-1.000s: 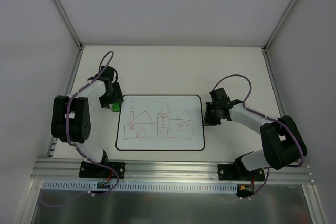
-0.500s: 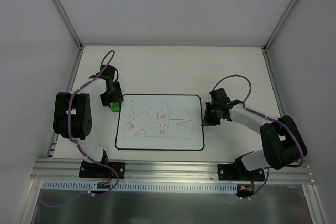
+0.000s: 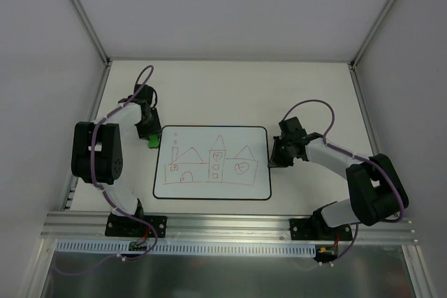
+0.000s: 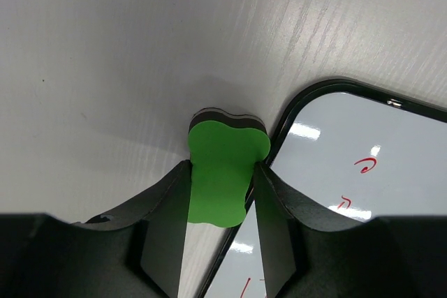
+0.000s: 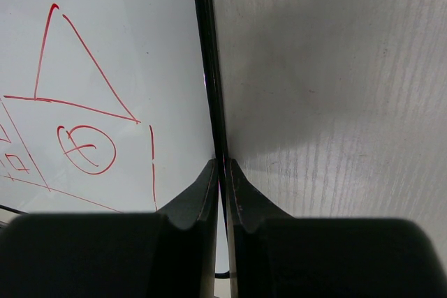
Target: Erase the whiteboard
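The whiteboard (image 3: 213, 181) lies flat in the middle of the table and bears a red line drawing of houses. My left gripper (image 3: 151, 137) is at its far left corner, shut on a small green eraser block (image 3: 152, 142). In the left wrist view the eraser (image 4: 227, 141) sits between my fingers (image 4: 162, 228), beside the board's black corner (image 4: 300, 106). My right gripper (image 3: 274, 157) is at the board's right edge. In the right wrist view it (image 5: 221, 164) is shut on the black border (image 5: 202, 47).
White walls enclose the table on three sides. A metal rail (image 3: 230, 225) runs along the near edge by the arm bases. Bare tabletop (image 3: 230, 95) lies beyond the board.
My left gripper has closed on the eraser. The right arm and the whiteboard have not moved.
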### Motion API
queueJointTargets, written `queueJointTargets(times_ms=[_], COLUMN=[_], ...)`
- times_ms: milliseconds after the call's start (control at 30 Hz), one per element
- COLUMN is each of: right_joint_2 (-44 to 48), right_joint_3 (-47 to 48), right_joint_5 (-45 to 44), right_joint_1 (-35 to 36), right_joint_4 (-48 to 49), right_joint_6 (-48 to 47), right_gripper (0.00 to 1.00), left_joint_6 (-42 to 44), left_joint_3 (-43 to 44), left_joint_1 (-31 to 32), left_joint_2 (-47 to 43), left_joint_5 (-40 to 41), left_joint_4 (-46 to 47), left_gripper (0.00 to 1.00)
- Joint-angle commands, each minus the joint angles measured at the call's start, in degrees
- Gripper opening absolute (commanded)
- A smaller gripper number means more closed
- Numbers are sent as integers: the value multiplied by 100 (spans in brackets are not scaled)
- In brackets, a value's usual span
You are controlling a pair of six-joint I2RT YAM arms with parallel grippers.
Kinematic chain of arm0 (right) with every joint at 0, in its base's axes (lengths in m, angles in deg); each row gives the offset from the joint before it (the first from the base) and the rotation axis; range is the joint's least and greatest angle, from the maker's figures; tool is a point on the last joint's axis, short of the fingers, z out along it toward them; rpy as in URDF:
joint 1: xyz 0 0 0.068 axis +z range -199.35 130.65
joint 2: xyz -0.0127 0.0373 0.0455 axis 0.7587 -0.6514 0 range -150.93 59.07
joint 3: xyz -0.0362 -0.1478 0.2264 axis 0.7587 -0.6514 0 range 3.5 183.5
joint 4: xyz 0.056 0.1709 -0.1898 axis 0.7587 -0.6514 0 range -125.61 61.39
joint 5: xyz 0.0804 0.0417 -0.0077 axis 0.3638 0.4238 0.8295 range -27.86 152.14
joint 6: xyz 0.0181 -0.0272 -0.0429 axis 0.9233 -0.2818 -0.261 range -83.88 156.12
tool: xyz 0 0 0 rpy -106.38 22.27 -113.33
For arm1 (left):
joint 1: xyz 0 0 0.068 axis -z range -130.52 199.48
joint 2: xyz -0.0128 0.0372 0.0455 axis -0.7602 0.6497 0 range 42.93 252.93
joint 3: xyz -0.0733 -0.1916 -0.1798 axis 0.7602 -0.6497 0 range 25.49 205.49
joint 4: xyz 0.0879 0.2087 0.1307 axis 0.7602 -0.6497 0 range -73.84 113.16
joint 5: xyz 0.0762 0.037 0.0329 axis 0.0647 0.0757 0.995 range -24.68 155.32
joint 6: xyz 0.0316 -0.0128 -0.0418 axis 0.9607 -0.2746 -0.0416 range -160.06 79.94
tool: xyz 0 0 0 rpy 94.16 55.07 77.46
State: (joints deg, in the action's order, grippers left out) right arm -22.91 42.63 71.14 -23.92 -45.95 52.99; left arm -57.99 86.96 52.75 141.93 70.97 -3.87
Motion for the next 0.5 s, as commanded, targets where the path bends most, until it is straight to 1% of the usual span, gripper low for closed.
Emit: queueJointTargets(times_ms=[0,67,100,133,233,267,333,400,467], right_joint_2=[-55,-82,-91,-117,-126,-126,-143,-187,-214], right_joint_3=[-143,-143,-134,-134,-117,-108,-108,-73,-81], right_joint_5=[-73,-73,-82,-82,-82,-117,-161,-187,-187], right_joint_1=[59,50,50,50,50,50,50,50,50], right_joint_4=[-155,-155,-147,-155,-147,-155,-147,-129,-85], right_joint_6=[-69,-69,-78,-78,-78,-78,-87,-104,-122], right_gripper=[8,8,8,8,8,8,8,8,8], left_joint_6=[-96,-140,-175,-193,-237,-254,-333,-465,-535], left_joint_3=[-74,-109,-135,-144,-144,-153,-179,-267,-355], left_joint_1=[-37,-37,-37,-37,-37,-37,-28,-19,121], left_joint_2=[-4,-21,-21,-39,-135,-266,-503,-671,-873], left_joint_5=[-143,-152,-152,-161,-248,-275,-380,-704,-837], left_joint_4=[13,4,4,-4,-39,-57,-92,-110,-136], left_gripper=[38,38,37,29,18,12,8,3,1])
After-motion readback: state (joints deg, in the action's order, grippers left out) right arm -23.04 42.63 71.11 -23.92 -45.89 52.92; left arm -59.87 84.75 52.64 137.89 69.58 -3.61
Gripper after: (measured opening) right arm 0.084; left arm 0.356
